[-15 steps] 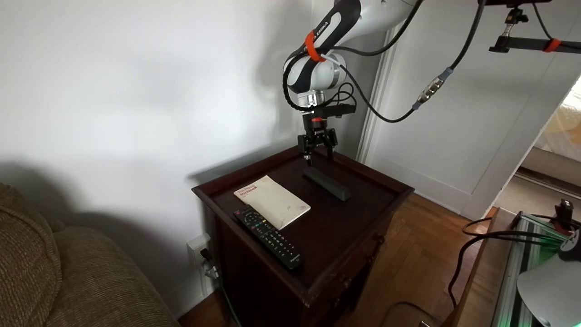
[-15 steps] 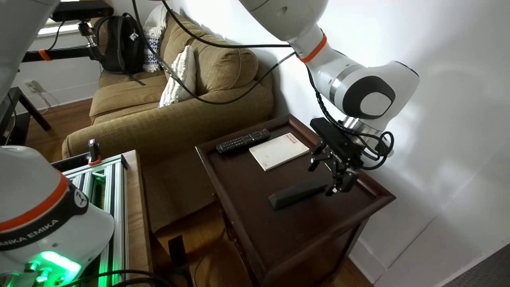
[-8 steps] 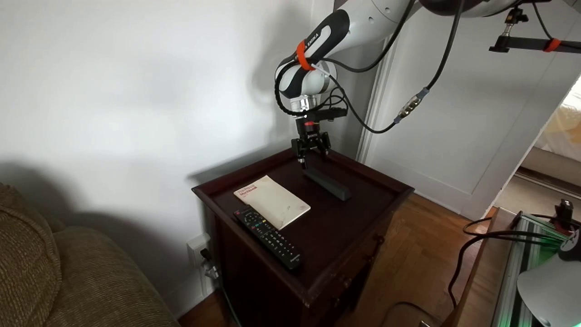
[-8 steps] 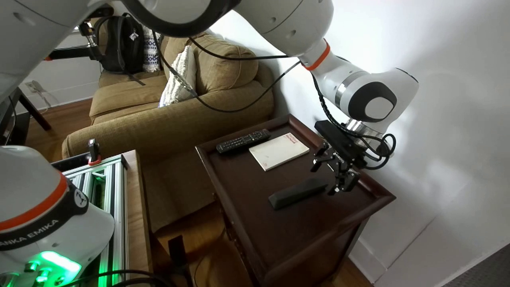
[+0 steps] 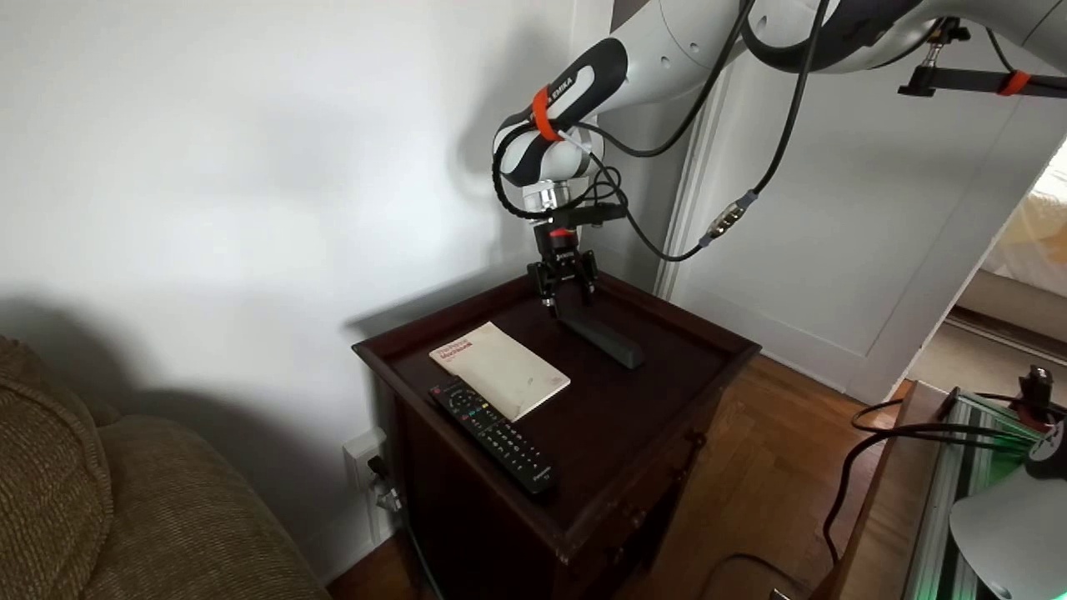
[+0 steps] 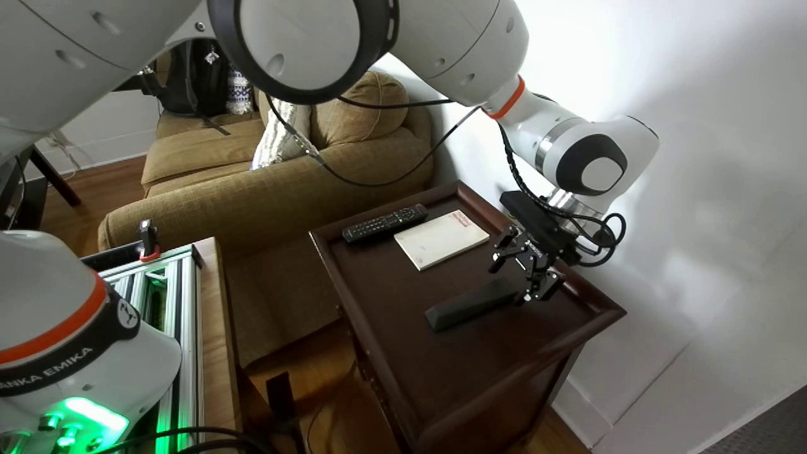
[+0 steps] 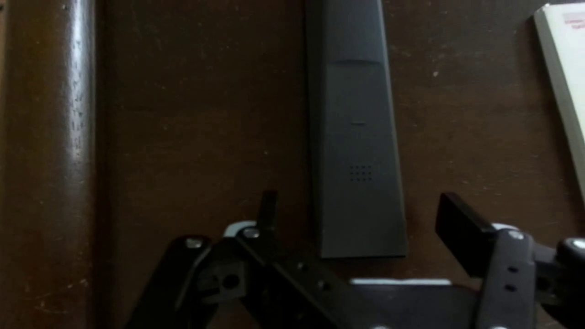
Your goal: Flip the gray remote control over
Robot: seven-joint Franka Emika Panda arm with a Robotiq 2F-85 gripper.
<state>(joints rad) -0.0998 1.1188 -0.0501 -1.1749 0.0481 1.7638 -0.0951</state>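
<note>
The gray remote control [image 7: 358,137] lies flat on the brown table [image 6: 384,315], with a plain side that has a few tiny dots facing up. The robot's gripper [image 7: 361,214] hangs at one end of it, with its two fingers [image 7: 461,233] spread wider than the remote and holding nothing. Near it is a pale book [image 5: 500,371], and past that, by the table's edge, lies a long black remote [image 5: 493,435] with lots of buttons.
</note>
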